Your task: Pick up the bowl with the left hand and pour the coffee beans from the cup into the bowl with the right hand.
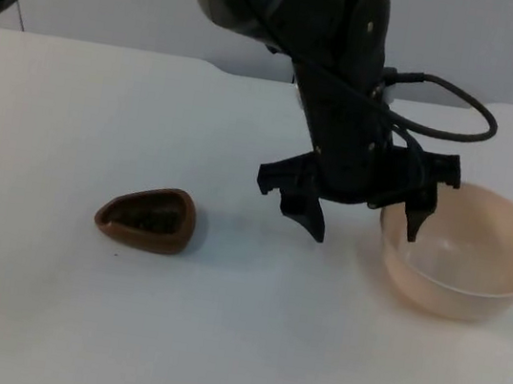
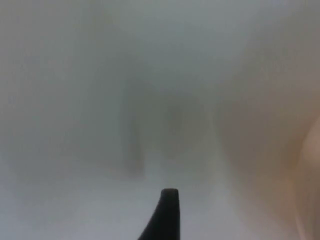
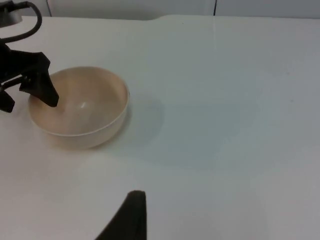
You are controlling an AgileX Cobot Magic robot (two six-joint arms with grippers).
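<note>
Left tool (image 1: 363, 222) spread wide at rim of empty beige bowl (image 1: 465, 252), one finger inside. Brown cup of coffee beans (image 1: 147, 218) on bench (image 1: 234, 343), well apart.

One beige bowl (image 1: 476, 273), one brown cup (image 1: 148, 218) of what look like coffee beans (image 1: 148, 218), one white table (image 1: 215, 340)

From above and behind, you look down and forward across the white table (image 1: 45, 315) to the grey partition wall (image 1: 147, 16). Your left wrist camera sits very close over the tabletop, pale bowl (image 2: 312, 185) just beside its fingertip. Your right wrist camera stands well back, facing the same bowl (image 3: 77, 107), which the top view shares.
</note>
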